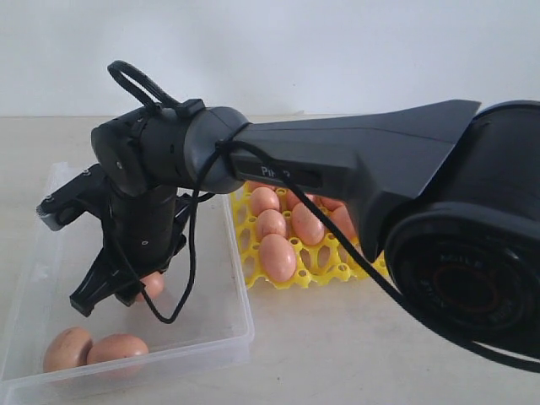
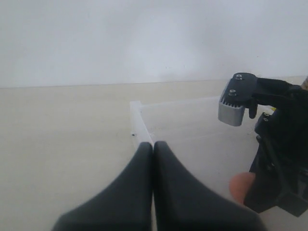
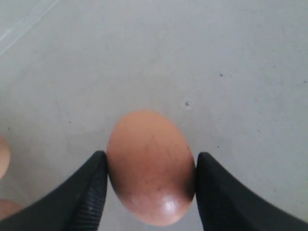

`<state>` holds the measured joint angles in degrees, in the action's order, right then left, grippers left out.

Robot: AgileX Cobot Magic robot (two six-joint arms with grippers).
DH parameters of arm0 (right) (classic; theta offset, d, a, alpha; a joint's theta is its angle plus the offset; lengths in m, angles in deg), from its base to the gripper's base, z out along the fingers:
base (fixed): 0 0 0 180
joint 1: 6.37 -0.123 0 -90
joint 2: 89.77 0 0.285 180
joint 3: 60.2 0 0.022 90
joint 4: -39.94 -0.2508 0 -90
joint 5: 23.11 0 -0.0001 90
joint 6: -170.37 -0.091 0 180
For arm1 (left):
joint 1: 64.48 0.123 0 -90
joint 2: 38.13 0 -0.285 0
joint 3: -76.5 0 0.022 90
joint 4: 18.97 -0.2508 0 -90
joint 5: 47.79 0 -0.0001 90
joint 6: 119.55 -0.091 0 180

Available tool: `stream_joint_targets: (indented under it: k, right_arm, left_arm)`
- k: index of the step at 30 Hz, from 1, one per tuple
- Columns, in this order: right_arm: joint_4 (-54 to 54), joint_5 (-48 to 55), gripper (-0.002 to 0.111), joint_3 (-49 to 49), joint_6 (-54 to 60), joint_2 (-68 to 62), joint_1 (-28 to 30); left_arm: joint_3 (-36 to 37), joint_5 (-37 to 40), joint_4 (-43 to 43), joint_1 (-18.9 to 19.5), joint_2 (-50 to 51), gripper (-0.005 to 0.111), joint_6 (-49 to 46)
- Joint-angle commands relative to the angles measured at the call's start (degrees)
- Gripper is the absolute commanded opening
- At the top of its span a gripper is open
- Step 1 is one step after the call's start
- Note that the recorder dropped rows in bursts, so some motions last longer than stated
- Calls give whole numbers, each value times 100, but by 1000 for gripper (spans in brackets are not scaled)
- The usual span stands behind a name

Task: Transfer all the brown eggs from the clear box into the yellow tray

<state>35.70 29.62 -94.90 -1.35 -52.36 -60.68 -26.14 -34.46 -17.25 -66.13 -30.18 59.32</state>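
**Right tool [image 3: 150, 161] pinching a brown egg [image 3: 150, 168] in the clear box [image 1: 221, 283]**

Your right tool grips the brown egg on both sides, inside the clear box at the exterior frame's left. Two more eggs [image 1: 67, 348] lie at lower left. Others sit in the yellow tray [image 1: 319, 272] at centre. Your left tool [image 2: 153, 150] is pressed together.

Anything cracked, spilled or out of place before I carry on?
Nothing stands out. The eggs in the yellow tray sit in their cups, two loose eggs lie whole in the clear box, and the right fingers grip one egg squarely.
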Motion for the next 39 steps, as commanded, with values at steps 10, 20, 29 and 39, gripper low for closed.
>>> stream_joint_targets:
  k: [10,20,29,39]
  right_arm:
    - [168,201,63,-1,269,40,-54]
    - [194,222,63,-1,1327,64,-126]
    - [393,169,63,-1,1981,64,-165]
    - [494,394,63,-1,1710,32,-165]
  left_arm:
    - [-15,-7,31,-23,-17,-4,-3]
    - [-15,-7,31,-23,-17,-4,-3]
    - [-15,-7,31,-23,-17,-4,-3]
    - [-15,-7,31,-23,-17,-4,-3]
